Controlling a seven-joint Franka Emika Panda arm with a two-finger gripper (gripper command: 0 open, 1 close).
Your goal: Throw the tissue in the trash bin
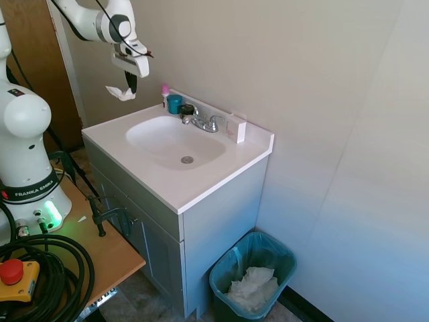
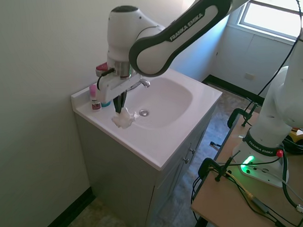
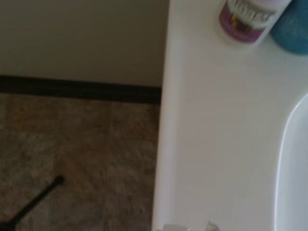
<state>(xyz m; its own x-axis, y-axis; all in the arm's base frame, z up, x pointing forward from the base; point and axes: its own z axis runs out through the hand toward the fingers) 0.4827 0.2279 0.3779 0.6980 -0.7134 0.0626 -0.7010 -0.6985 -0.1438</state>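
Claw (image 1: 127, 86): clenched on the tissue (image 1: 120, 93), which is held clear above the surface (image 1: 201, 184) near its back corner on the side away from the bin. In the second exterior view the tissue (image 2: 124, 118) hangs below the claw (image 2: 120, 102), just beside the basin (image 2: 166, 100).

Tissue: small white wad, pinched only at its upper edge; most of it dangles free.

Bin (image 1: 253, 276): dark teal, on the floor by the far side of the cabinet (image 1: 214, 235), well apart from the claw and much lower. Crumpled white paper (image 1: 255, 285) is already held inside.

Surface items: pink-capped bottle (image 1: 164, 94), teal cup (image 1: 174, 103), faucet (image 1: 201, 121), white box (image 1: 236, 127), all along the back edge.

Risks, as judged:
- Thin grip; the tissue could slip out during a long carry and land in the basin or on the floor.
- A low path across the surface could catch the faucet or bottle.
- Release from too high or off-centre could let the light wad drift past the rim.
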